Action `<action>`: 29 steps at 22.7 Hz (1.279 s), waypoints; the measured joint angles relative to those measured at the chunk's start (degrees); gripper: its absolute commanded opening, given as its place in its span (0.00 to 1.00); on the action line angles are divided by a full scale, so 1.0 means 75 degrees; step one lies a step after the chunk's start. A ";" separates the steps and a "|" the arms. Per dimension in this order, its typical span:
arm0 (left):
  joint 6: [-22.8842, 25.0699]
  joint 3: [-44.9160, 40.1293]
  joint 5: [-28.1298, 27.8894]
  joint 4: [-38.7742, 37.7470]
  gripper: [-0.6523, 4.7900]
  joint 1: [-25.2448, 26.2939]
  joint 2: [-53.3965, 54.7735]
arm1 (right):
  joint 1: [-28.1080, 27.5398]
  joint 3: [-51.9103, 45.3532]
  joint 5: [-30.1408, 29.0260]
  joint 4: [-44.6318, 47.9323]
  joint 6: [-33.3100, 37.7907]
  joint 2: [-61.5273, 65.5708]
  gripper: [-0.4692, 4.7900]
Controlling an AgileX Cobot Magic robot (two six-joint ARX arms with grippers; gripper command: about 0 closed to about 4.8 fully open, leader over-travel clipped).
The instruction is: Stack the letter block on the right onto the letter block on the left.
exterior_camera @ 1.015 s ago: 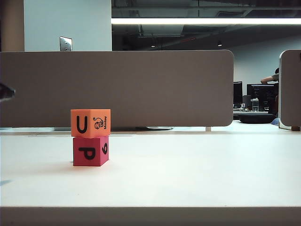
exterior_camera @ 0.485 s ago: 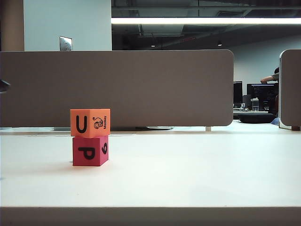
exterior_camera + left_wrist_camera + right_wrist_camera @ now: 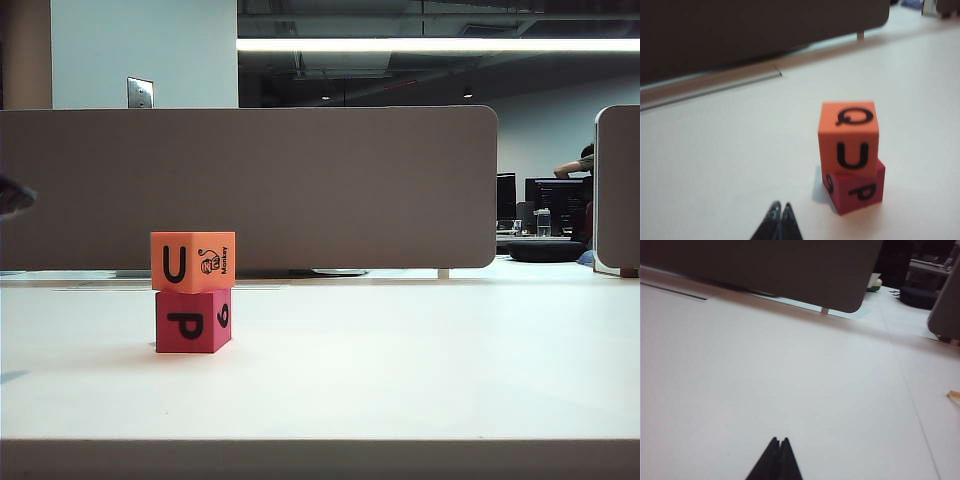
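Orange block [image 3: 192, 261] sits on top of the red block [image 3: 192, 321], so the stacking looks done. In the left wrist view the orange block [image 3: 848, 137] is turned a little on the red block [image 3: 856, 190], so their corners do not line up, but it rests flat and looks steady. I think nothing is left to do but pull the arms away.

Left gripper [image 3: 779, 212] is shut tight, its two black tips pressed together. It holds nothing. The stack stands just ahead of its tips and off to one side, apart from them, on the white table [image 3: 715, 160].

Right gripper [image 3: 778, 444] is shut too, tips together, and it holds nothing. Only bare table [image 3: 790, 370] lies ahead of it. No block shows near it, so the stack is well away from this gripper.
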 measured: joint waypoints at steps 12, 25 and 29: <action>-0.0638 -0.0003 0.0545 -0.1457 0.11 -0.0020 -0.1081 | -0.0201 0.0000 -0.0032 -0.0300 0.0090 0.0000 0.09; -0.0691 0.0017 0.0300 -0.5053 0.11 -0.0020 -0.4989 | -0.0201 0.0000 -0.0029 -0.0300 0.0102 0.0000 0.09; -0.0656 0.0000 0.0192 -0.5377 0.11 0.0003 -0.4937 | -0.0201 0.0000 -0.0038 -0.0306 0.0102 -0.0003 0.09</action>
